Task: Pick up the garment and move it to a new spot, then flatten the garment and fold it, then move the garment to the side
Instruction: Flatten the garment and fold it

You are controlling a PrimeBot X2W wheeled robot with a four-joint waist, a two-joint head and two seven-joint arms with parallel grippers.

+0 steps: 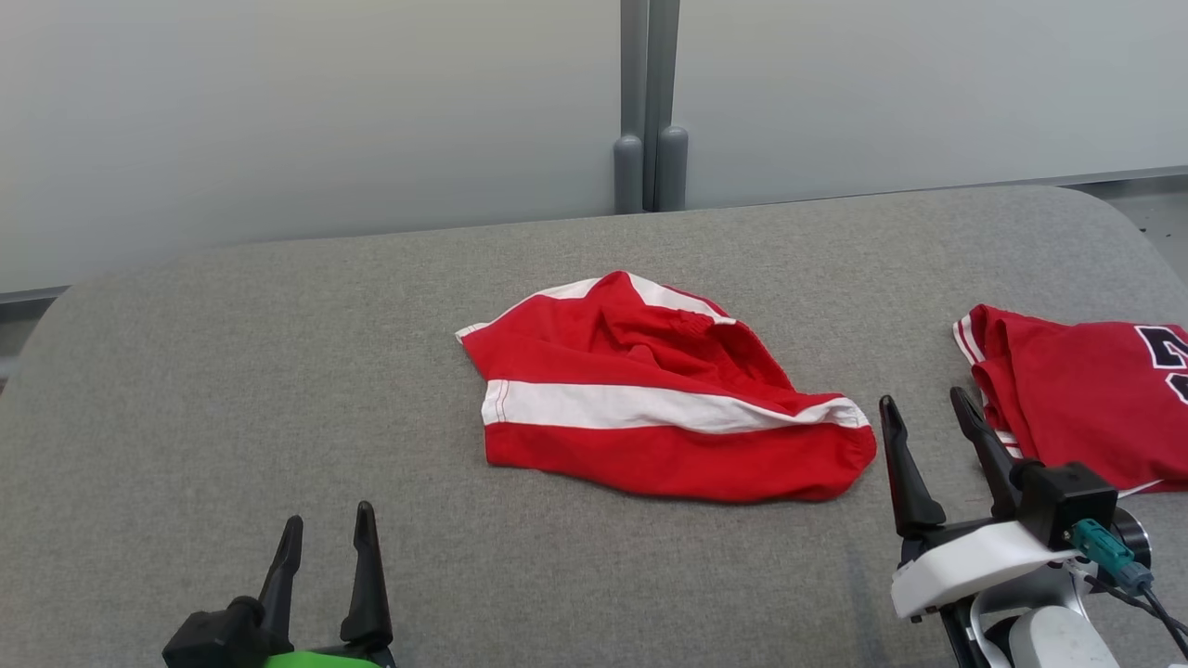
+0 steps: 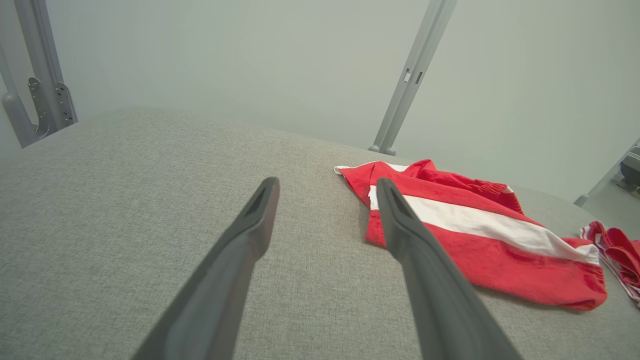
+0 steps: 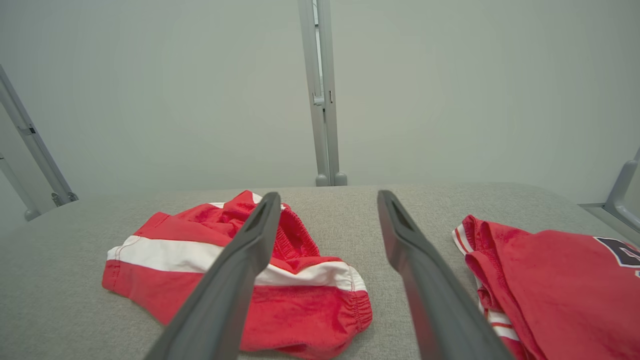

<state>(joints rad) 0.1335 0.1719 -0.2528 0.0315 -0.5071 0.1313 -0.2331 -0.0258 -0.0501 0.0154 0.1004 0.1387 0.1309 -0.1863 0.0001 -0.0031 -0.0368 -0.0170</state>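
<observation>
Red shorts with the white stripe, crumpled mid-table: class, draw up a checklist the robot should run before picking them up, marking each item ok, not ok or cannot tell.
1. The left end effector is open, holding nothing: ok.
2. The right end effector is open, holding nothing: ok.
3. The red shorts lie free, touched by neither end effector: ok.
4. They lie apart from the red jersey at the right: ok.
5. They lie flat enough to fold: not ok, bunched near the waistband.
6. The grey surface has room to their left for a new spot: ok.
</observation>
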